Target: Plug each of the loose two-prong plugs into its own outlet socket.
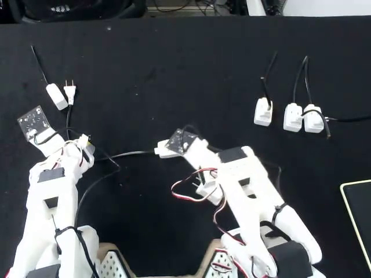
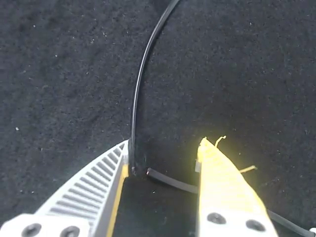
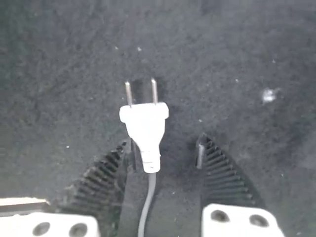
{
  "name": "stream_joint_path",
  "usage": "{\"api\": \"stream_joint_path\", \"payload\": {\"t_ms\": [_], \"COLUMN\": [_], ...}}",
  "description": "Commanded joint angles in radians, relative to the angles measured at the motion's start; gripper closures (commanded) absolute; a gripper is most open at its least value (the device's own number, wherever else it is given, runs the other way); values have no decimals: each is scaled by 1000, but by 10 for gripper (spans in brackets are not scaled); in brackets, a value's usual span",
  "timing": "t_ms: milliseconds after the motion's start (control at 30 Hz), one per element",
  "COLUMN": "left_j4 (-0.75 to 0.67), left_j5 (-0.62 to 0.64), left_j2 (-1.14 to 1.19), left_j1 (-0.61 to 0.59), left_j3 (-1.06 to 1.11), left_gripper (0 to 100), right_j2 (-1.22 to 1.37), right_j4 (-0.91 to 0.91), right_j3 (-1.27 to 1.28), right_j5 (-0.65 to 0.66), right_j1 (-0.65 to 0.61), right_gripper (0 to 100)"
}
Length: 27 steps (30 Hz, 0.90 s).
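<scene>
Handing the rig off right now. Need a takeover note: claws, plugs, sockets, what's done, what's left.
Left claw: open, holding nothing, over a thin black cable on the black mat.
Right claw: open, either side of a white two-prong plug lying flat, not gripped.
Second white two-prong plug: loose beside a white socket block, far left.
Three white blocks far right: can't tell if mated.
Done: neither loose plug inserted.
Left: grip and plug in both.

- Table (image 1: 174,58): matt black cloth, finely fuzzy.
- Plug (image 3: 144,123): smooth white plastic, with prongs of bright metal.
- Cable (image 2: 140,84): smooth, slightly glossy black sheath.
</scene>
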Motion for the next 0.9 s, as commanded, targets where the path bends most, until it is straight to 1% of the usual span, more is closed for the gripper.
{"api": "stream_joint_path", "payload": {"t_ms": [0,100,200,500,700,867], "left_j4": [-14,-14,-14,-14,-15,-15], "left_j5": [11,11,11,11,11,11], "left_j2": [-26,-26,-26,-25,-23,-23], "left_j1": [1,1,1,1,1,1], "left_j3": [-8,-8,-8,-8,-8,-7], "left_gripper": [780,780,780,780,780,780], "right_j2": [-90,-183,-254,-332,-326,-325], "right_j4": [41,48,51,40,-91,-127], "right_j3": [-21,15,59,200,263,272], "right_j5": [-9,-2,37,55,55,61], "right_j1": [-104,-143,-143,-144,-144,-138], "right_gripper": [818,818,818,818,818,819]}}
